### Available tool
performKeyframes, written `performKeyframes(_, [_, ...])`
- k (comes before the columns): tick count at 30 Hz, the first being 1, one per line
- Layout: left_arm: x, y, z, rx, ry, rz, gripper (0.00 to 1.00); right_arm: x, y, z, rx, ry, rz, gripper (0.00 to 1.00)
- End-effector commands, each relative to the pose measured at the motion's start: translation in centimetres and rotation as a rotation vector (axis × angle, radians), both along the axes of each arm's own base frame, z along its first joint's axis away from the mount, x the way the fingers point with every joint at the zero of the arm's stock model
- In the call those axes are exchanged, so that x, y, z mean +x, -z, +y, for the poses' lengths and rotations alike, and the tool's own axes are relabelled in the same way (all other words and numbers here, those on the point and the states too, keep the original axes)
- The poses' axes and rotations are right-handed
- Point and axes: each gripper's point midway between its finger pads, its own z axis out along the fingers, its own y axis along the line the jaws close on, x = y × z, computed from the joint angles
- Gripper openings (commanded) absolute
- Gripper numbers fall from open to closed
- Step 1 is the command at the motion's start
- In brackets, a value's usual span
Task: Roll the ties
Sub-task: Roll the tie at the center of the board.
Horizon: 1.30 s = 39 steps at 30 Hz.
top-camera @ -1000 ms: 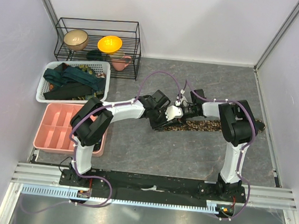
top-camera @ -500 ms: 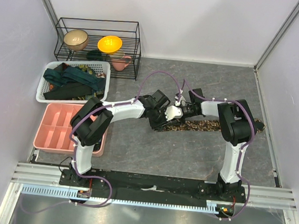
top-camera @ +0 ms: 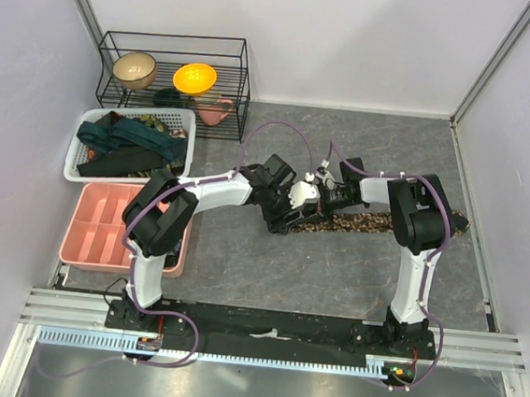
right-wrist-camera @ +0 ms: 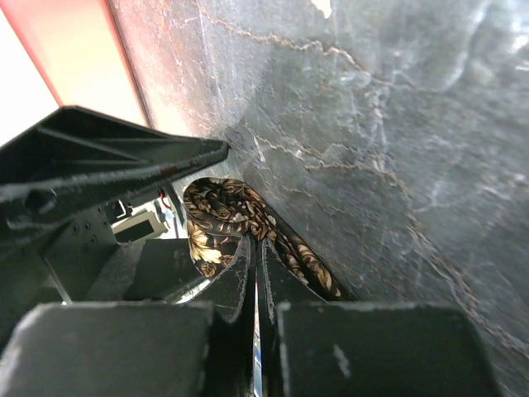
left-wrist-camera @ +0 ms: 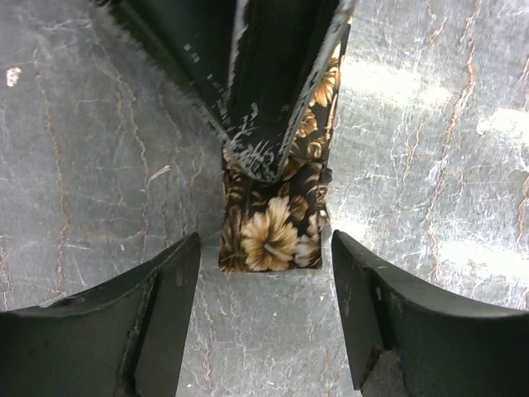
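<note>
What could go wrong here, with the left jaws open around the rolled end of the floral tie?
1. The left gripper has its jaws apart on either side of the floral tie, not touching its coil. Only the shut tips of the right gripper lie on it, so the coil may spring loose.
2. Pulling those tips away could drag the coil open.
3. The long unrolled strip could feed in skewed.

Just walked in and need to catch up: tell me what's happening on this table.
Both arms are rolling a brown floral tie mid-table. The right gripper is shut on its partly rolled end, while the left gripper stands open, fingers either side of that end without touching. Dark ties wait in the white basket.
</note>
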Motion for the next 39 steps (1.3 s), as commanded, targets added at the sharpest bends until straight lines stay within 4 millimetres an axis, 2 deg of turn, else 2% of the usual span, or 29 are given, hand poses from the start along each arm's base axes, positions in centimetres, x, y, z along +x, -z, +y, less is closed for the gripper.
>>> performKeyframes(1, [0.6,-2.6,-0.8,-0.128,-0.04,0.005,0.72,1.1,3.0,-2.2,-0.13,0.026,-0.042,0.0])
performKeyframes(4, [0.6,-3.1,-1.5,-0.184,-0.047,0.014,0.73,1.2,2.8,-2.2,-0.127,0.018,-0.057,0.0])
performKeyframes(13, [0.2,-2.0,-3.0,-0.236,-0.089,0.111,0.74,1.0,2.4,-2.3,-0.119,0.008,-0.08,0.0])
performKeyframes(18, [0.2,-0.2,-2.6,-0.187,-0.093,0.115,0.59,0.6,2.4,-2.3,-0.113,-0.002,-0.078,0.0])
performKeyframes(24, [-0.6,0.6,-1.7,-0.085,-0.007,0.01,0.42,1.1,0.9,-1.7,-0.062,-0.018,-0.1,0.0])
performKeyframes(26, [-0.9,0.7,-1.3,-0.038,0.017,-0.022,0.35,1.7,-0.5,-1.5,-0.039,-0.032,-0.12,0.09])
performKeyframes(27, [-0.9,0.7,-1.1,-0.024,0.026,-0.036,0.33,1.2,-1.0,-1.7,-0.036,-0.041,-0.097,0.14])
performKeyframes(28, [-0.9,0.7,-0.9,0.003,0.032,-0.057,0.31,1.3,-1.7,-2.0,-0.023,-0.034,-0.093,0.23])
performKeyframes(31, [-1.0,0.8,-0.2,0.057,0.052,-0.082,0.29,1.3,-3.8,-3.1,-0.004,-0.025,-0.093,0.38])
performKeyframes(34, [-1.1,1.2,0.2,0.09,0.059,-0.091,0.28,0.2,-5.3,-3.2,0.016,-0.056,-0.07,0.43])
performKeyframes(39, [-1.4,1.4,0.1,0.107,0.074,-0.088,0.28,-0.9,-5.3,-2.1,0.028,-0.074,-0.042,0.46])
